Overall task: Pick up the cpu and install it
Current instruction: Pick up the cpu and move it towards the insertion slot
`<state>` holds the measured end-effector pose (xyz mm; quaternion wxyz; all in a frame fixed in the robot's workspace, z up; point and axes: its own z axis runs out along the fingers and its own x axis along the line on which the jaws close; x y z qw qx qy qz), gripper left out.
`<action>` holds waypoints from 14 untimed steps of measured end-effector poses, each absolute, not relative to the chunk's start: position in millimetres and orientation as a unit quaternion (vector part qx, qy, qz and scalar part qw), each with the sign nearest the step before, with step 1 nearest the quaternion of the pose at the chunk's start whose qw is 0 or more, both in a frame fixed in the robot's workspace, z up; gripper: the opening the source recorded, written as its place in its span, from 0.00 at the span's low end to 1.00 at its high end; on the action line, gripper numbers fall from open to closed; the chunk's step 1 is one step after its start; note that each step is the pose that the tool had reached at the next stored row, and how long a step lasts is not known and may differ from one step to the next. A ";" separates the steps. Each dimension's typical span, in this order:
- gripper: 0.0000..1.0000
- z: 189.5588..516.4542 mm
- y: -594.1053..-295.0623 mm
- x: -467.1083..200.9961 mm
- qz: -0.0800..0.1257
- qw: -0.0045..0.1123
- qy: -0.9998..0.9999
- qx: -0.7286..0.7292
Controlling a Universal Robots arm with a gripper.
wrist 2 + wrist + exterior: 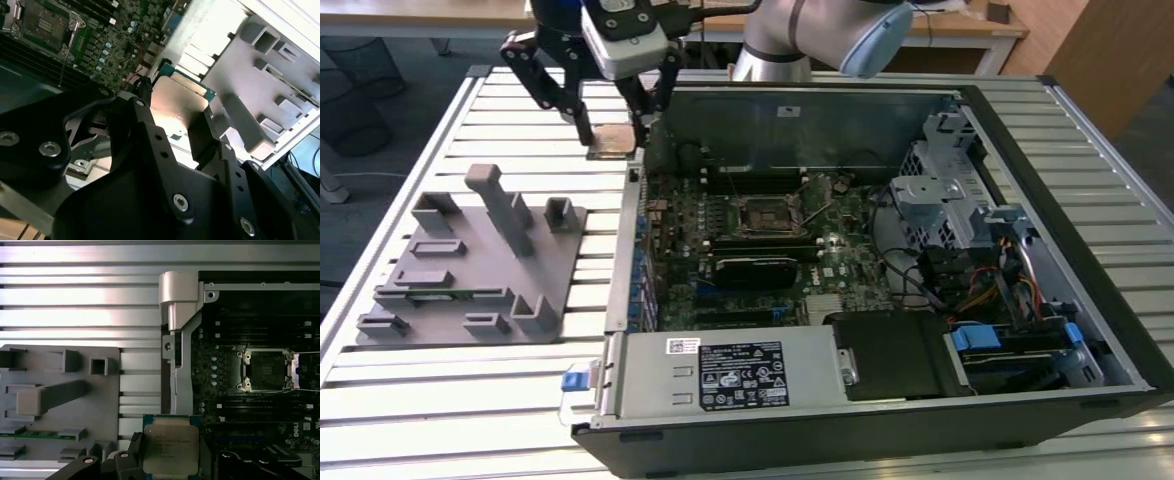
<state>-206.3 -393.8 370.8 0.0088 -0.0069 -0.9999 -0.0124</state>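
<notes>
Your black claw [614, 135] is clenched on the edges of the one flat, silvery square cpu [169, 442]. It is over the slatted metal counter [480, 400], just outside the open computer case [787, 92], at the exterior view's upper left of centre. I'd keep the chip level. One black square socket [765, 212], one grey plastic fixture [467, 270].

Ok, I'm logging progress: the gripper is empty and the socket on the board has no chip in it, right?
Not quite: the gripper is not empty. It holds the chip between its fingers, as both wrist views show. The socket is indeed bare.
</notes>
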 end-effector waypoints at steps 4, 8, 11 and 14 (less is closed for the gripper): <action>0.54 370.7 -393.9 -188.3 -0.012 0.009 -1.000 -0.007; 0.54 370.7 -393.9 -170.4 -0.012 0.009 -1.000 -0.007; 0.54 370.7 -393.9 -157.5 -0.012 0.009 -1.000 -0.007; 0.54 370.7 -393.8 -145.5 -0.012 0.009 -1.000 -0.007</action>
